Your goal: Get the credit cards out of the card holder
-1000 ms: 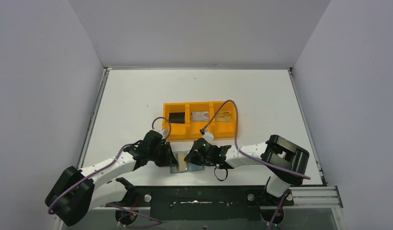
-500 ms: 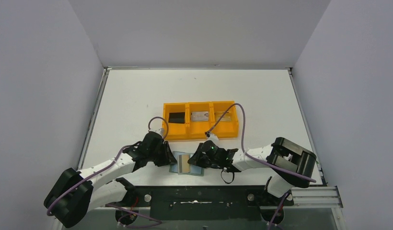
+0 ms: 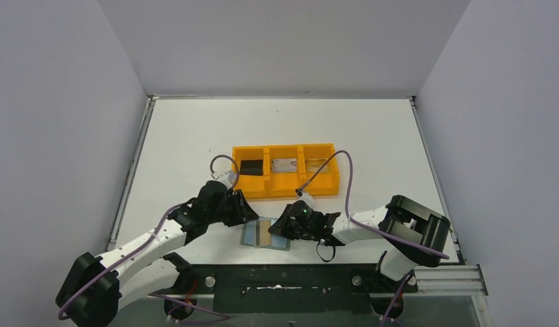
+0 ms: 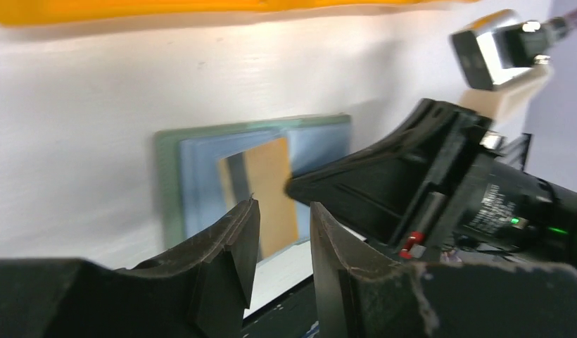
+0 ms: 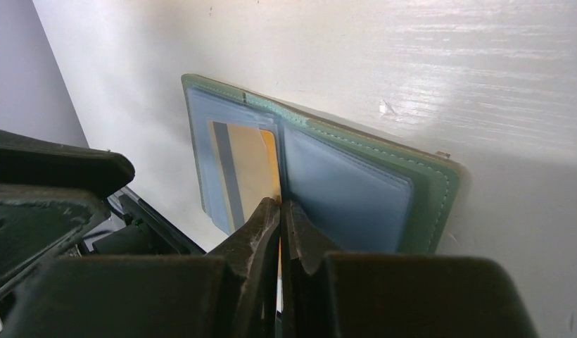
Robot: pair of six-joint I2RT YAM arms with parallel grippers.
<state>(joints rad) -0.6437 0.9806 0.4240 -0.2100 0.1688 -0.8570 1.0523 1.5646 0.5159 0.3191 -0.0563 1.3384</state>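
The card holder (image 3: 249, 235) lies open near the table's front edge, grey-green outside and pale blue inside (image 5: 356, 190). A tan-brown credit card (image 3: 263, 231) with a grey stripe sticks out of its left pocket (image 5: 245, 169). My right gripper (image 5: 280, 204) is shut on this card's edge at the fold. My left gripper (image 4: 284, 208) hovers just left of the card holder (image 4: 191, 162), open and holding nothing. In the top view the left gripper (image 3: 246, 211) is above the card holder's far left corner and the right gripper (image 3: 277, 228) is over its right half.
An orange three-compartment tray (image 3: 266, 187) stands just beyond the card holder. It holds a black card (image 3: 249, 166), a silvery card (image 3: 285, 165) and a tan one (image 3: 319, 165). Purple cables loop over the tray. The black front rail (image 3: 283, 276) runs just in front of the card holder.
My left gripper has pulled back off the card holder toward the tray and opened a little. My right gripper stayed shut on the tan card and shifted slightly right, so more of the card holder shows.
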